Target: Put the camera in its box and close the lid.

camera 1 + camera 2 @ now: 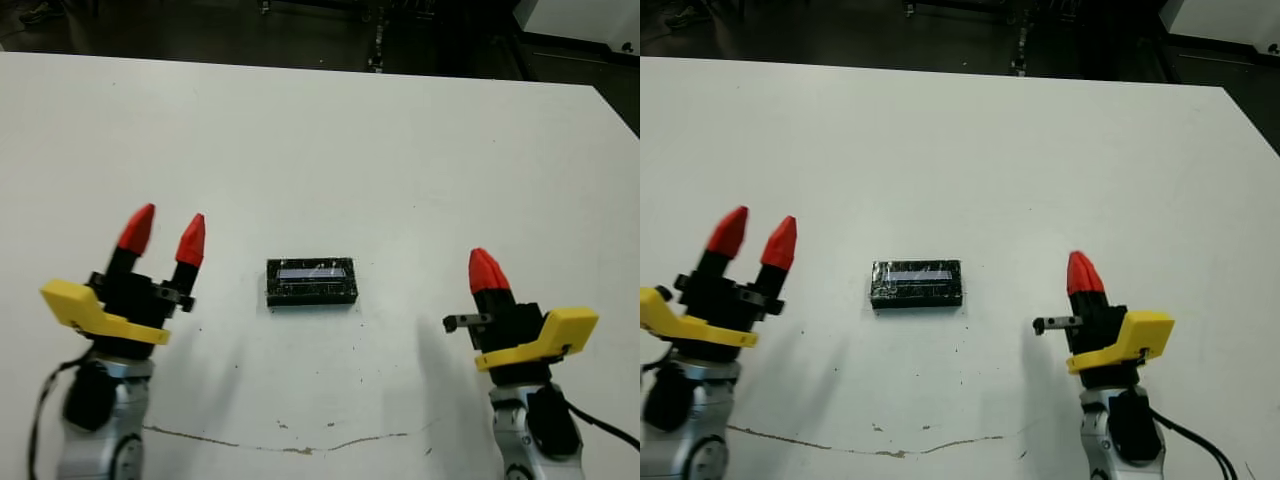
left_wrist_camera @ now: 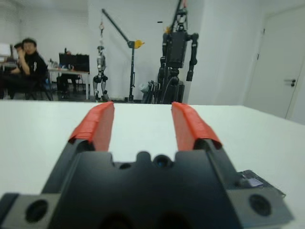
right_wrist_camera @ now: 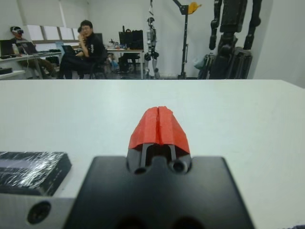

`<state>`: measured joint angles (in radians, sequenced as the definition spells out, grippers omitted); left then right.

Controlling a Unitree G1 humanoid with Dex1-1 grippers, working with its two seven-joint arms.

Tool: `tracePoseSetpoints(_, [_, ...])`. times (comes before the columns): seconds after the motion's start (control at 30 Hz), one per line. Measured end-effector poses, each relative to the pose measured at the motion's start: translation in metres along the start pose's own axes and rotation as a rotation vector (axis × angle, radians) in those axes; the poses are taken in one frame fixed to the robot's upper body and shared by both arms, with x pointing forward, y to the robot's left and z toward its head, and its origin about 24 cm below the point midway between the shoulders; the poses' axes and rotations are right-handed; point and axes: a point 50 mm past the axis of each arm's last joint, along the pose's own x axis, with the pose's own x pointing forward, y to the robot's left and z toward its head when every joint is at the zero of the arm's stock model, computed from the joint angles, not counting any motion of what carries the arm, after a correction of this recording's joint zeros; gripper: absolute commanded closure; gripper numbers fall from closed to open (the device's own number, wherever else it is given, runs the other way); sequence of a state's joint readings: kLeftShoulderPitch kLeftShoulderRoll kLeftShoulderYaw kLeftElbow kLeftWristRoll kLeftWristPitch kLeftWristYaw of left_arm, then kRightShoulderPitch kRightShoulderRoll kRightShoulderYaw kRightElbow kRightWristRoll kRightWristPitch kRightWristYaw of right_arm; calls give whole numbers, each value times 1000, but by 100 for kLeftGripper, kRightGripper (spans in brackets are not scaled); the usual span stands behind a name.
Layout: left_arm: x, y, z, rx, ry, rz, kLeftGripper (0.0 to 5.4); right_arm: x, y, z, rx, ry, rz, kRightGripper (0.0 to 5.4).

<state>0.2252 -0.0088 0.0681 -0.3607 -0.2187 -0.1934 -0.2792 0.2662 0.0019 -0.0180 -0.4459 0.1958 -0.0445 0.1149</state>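
White table (image 1: 400,140), closed box lying crosswise

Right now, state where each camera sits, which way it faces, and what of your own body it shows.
Left and right eye views: on the head, looking forward and down at the white table; both show the left gripper, open, the right gripper, shut, and the closed box between them.
Left wrist view: on the left wrist, looking along its spread fingers across the table toward people at desks.
Right wrist view: on the right wrist, looking along its closed fingers.
Shared: the closed box shows in both eye views and both wrist views.
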Motion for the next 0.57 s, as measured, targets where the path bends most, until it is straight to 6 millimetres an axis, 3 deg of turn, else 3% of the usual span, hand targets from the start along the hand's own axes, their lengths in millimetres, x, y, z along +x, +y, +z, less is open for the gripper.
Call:
tracePoseSetpoints(0.47, [0,-4,-10,38,8,19,527,6,3,4,18,-20,-4,540])
tracePoseSetpoints(0.57, [1,-4,-10,40,9,18,538,6,3,4,23,-11,-4,540])
